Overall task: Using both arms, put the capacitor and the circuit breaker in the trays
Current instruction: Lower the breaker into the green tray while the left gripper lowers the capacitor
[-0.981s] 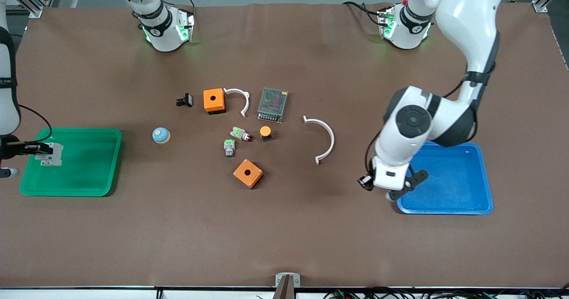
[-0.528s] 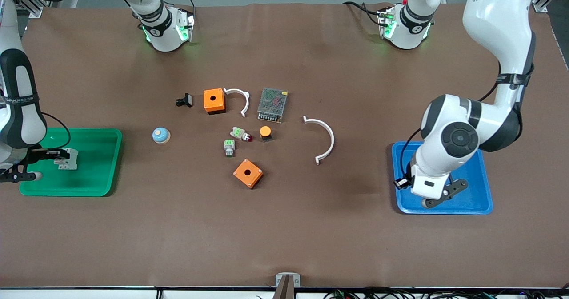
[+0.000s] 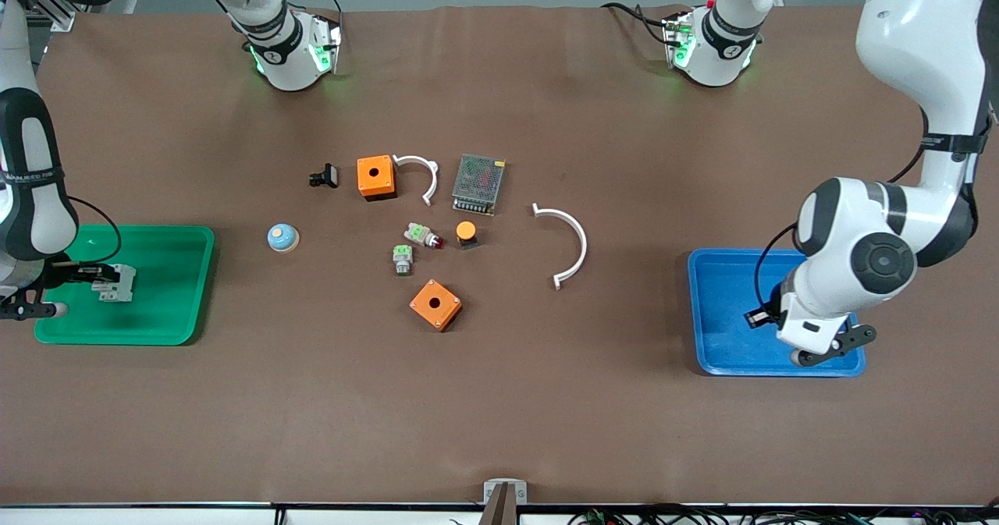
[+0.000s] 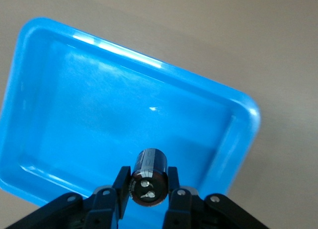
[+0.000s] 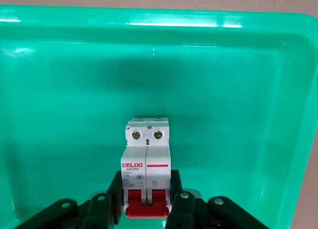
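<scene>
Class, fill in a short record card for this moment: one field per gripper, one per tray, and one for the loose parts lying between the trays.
left gripper: shut on the capacitor, over the blue tray
right gripper: shut on the circuit breaker, over the green tray
blue tray: nothing lying in it
green tray: nothing lying in it
loose parts: two orange boxes, two white arcs, a mesh-topped unit

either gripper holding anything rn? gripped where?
Both. Left gripper pinches the capacitor by its cylindrical sides, over the blue tray. Right gripper clamps the circuit breaker at its red-toggle end, over the green tray.
</scene>
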Available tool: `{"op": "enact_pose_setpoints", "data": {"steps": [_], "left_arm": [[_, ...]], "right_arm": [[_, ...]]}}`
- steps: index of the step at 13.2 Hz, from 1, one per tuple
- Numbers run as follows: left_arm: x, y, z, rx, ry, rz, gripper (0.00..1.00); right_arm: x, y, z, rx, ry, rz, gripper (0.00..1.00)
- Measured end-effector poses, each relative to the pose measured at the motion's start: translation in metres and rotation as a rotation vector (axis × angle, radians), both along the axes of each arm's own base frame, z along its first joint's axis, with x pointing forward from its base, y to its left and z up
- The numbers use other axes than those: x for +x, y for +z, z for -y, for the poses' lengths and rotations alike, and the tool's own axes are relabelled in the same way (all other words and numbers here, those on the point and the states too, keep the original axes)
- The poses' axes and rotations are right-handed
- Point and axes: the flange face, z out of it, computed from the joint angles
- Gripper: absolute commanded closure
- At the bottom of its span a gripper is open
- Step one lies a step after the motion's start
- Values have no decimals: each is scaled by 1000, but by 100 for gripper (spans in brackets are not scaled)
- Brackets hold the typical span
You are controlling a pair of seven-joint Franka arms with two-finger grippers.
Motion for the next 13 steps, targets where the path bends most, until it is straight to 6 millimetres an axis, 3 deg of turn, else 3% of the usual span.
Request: {"op": "enact_pose_setpoints", "data": {"steps": [2,4,5,6,7,10,11,12,13], "left_arm": [[-7,-21,-44,-14,-71,19,100],[-19,-44,-73,-25,-114,29,100],[-25,-52,-80,-29,-131,28,100],[-28,-57,-85,-31,-149,24,100],[-30,-60,-89,-32,-169,20,100],[-33,-73,-107,-39,-209,24,95],[-33,-78,-110,-43,-211,23,84],[-34,-84,-111,-46,-212,22,57],[-33,-87,-109,-49,-215,21,20]], "right_arm": [[-1,0,3,18,-26,13,84],[-2,0,4,30,-44,23,82],[-2,0,4,32,-47,26,56],[-2,0,5,32,-48,28,5],[-1,-1,4,30,-48,34,0],[5,2,-2,30,-36,49,0],[8,11,-4,30,-32,53,1],[11,31,-6,36,-30,50,1],[11,61,-11,44,-33,43,1]]}}
